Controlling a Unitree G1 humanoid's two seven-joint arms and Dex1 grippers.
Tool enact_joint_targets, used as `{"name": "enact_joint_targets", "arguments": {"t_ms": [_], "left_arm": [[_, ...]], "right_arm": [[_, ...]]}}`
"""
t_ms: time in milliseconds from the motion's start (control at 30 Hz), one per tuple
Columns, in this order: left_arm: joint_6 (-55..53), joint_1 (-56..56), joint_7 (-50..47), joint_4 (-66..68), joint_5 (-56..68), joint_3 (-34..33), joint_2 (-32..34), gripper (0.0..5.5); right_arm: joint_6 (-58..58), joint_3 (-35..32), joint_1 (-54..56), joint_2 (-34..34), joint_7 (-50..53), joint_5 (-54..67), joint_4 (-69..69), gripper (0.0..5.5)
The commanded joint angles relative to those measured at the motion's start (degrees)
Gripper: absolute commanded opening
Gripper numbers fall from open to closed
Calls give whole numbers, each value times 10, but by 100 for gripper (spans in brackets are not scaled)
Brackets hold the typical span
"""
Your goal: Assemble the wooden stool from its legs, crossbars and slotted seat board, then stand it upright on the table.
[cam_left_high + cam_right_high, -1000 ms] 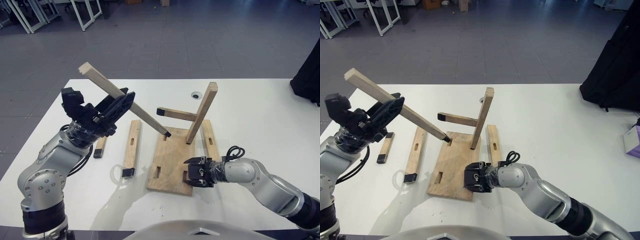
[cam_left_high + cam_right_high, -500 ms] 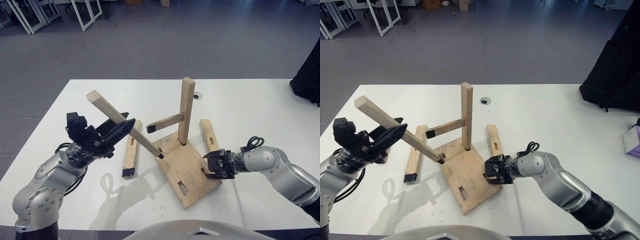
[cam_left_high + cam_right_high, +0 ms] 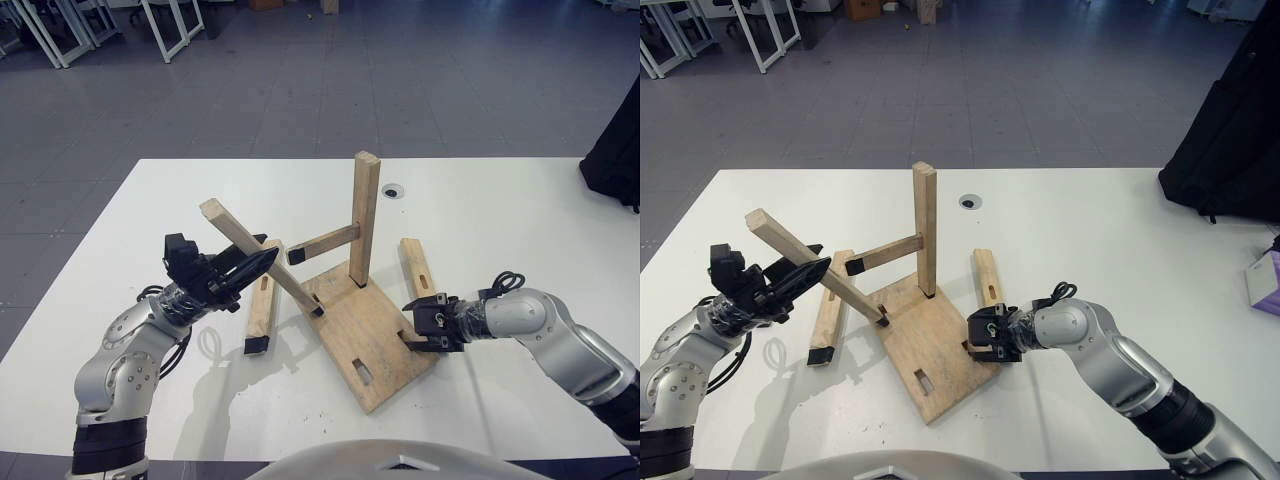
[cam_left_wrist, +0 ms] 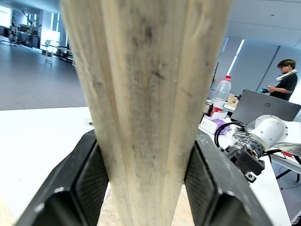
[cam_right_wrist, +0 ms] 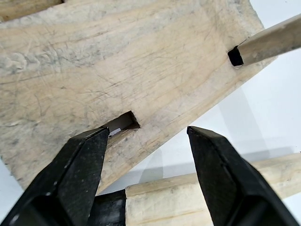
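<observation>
Now, keep the left gripper [image 3: 262,262] clamped on the slanted leg [image 3: 222,221], foot down on the left corner of the seat board [image 3: 385,340] lying flat on the table [image 3: 520,220]; swing upright over the slot before pressing, clear of the standing leg [image 3: 365,210] and its crossbar [image 3: 328,240]. Brace the board's right edge with the right gripper [image 3: 411,327], fingers spread wide astride it.
</observation>
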State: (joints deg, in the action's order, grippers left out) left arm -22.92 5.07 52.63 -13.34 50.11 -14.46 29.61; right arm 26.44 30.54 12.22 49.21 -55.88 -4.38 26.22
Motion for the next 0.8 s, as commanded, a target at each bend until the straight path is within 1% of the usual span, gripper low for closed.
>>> {"name": "enact_joint_targets", "arguments": {"t_ms": [33,167,233,400,600,700,800], "left_arm": [[-16,-35,-24,46,-35,8,8,207],[-21,-39,-25,48,-64,27,19,207],[-34,-42,-43,51,-92,46,31,207],[-35,-40,-44,40,-141,87,54,207],[-57,-44,-33,53,-151,125,68,207],[-55,-44,-31,65,-154,135,68,207],[-56,-39,-28,69,-159,147,71,207]], "right_arm": [[3,3,-7,1,-6,-17,-24,306],[3,5,-16,-3,0,-22,-20,306],[-1,6,-18,-6,2,-23,-18,306],[5,5,-27,-12,3,-26,-8,306],[5,6,-29,-21,0,-32,-4,306],[1,-10,-19,-28,-1,-18,2,306],[25,-58,7,-40,-14,32,28,306]]}}
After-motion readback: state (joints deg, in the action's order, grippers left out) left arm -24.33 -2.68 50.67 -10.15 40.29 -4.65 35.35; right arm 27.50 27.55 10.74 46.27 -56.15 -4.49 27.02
